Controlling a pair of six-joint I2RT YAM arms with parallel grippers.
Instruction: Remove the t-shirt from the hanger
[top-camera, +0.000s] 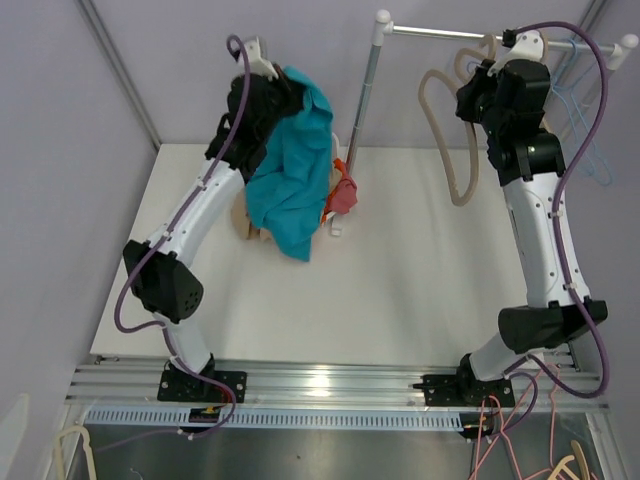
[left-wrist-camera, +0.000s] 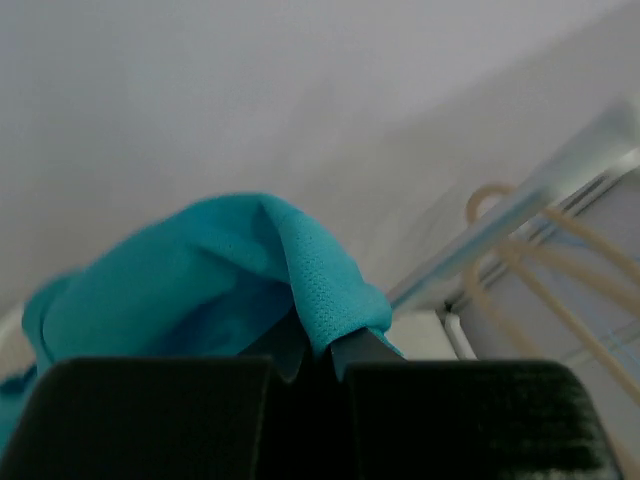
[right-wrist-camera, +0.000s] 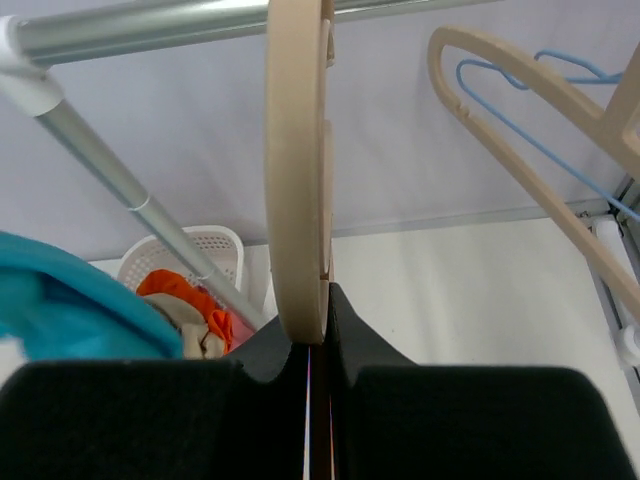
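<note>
Top external view gives us the main worry. The t-shirt (top-camera: 290, 175) hangs as a bunched teal mass from the left gripper (left-wrist-camera: 315, 355) over the far left part of the table (top-camera: 420, 280), and only a small pinch of fabric carries it. We judge it already free of the hanger (right-wrist-camera: 298, 150), which looks bare and hooks over the rail (top-camera: 450, 33) above the far right corner.

If that pinch is thin, the cloth's own weight could drag it out of the jaws. The shirt would then drop in a heap or land across the basket (right-wrist-camera: 205, 245) of orange and red clothes just beside it. A sideways swing could also catch the trailing lower end on the rack's upright pole (top-camera: 367, 95), which stands just right of the shirt.

On the other side, the hanger is hooked over the rail and held by the right gripper. A tug from the right arm could lift it off, or knock the other hangers (right-wrist-camera: 520, 70) hanging near it.

As for the fingers, the left wrist view shows that gripper's jaws pressed fully together on a fold of teal mesh, with the rest of the shirt billowing above them. In the right wrist view, the right gripper (right-wrist-camera: 312, 330) is closed to a narrow slit on the lower curve of the beige hanger, one finger on each side.
</note>
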